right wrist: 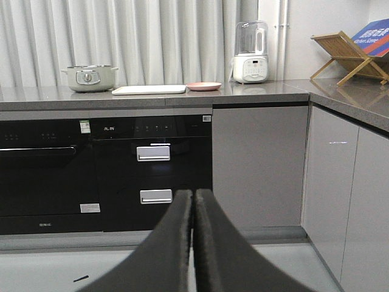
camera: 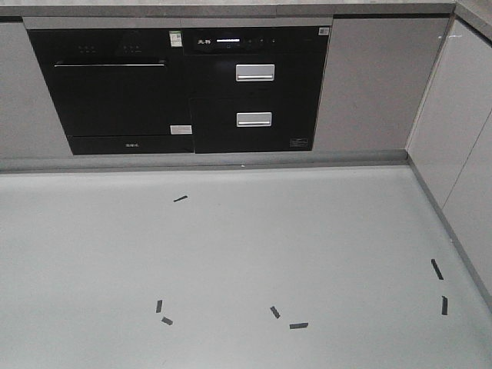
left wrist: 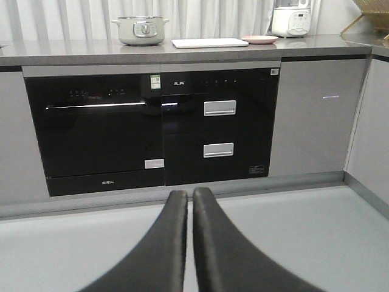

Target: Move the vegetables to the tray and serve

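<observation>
The cream tray [left wrist: 209, 42] lies flat on the grey countertop, seen also in the right wrist view [right wrist: 149, 89]. A round pink plate [left wrist: 259, 39] sits just right of it, also in the right wrist view [right wrist: 203, 86]. No lettuce leaf shows from this low angle. My left gripper [left wrist: 189, 194] is shut and empty, far from the counter, above the floor. My right gripper [right wrist: 194, 194] is shut and empty, likewise well short of the cabinets. The front view shows only floor and cabinets, no gripper.
A pale green lidded pot [left wrist: 140, 29] stands left of the tray. A white blender [right wrist: 250, 52] stands right of the plate. A wooden rack [right wrist: 349, 58] sits on the right side counter. Black built-in appliances [camera: 177, 88] fill the cabinet front. Tape marks [camera: 298, 325] dot the floor.
</observation>
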Robot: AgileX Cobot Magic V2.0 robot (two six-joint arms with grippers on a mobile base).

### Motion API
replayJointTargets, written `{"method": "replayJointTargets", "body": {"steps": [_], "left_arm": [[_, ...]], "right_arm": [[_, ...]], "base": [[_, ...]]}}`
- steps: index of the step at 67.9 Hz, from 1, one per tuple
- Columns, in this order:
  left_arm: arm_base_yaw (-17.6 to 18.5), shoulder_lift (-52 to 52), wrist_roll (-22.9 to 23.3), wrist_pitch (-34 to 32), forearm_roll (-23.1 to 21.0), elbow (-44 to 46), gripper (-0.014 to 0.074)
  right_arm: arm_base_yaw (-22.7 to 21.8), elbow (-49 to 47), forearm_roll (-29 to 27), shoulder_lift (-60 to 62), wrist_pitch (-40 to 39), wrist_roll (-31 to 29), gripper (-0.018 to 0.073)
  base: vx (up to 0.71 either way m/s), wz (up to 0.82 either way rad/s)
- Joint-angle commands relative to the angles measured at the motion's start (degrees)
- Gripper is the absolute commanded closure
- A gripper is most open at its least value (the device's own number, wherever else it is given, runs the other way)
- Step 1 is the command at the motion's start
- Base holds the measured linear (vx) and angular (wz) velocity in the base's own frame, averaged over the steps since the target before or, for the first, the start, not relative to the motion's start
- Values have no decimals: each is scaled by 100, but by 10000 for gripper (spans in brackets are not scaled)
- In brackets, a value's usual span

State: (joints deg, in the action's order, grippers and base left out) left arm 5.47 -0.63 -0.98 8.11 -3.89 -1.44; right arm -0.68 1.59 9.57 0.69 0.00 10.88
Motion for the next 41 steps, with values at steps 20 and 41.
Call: {"method": "replayJointTargets", "body": {"steps": [20,41], "left_arm": [[-1,-87,42,-402,-49,-131,602],[-1,-87,42,-402,-49,-131,602]], "right_arm": [[1,94,70,39,-430,-20,562],[1,94,70,39,-430,-20,562]], "base": [[3,2],[7,3]]}}
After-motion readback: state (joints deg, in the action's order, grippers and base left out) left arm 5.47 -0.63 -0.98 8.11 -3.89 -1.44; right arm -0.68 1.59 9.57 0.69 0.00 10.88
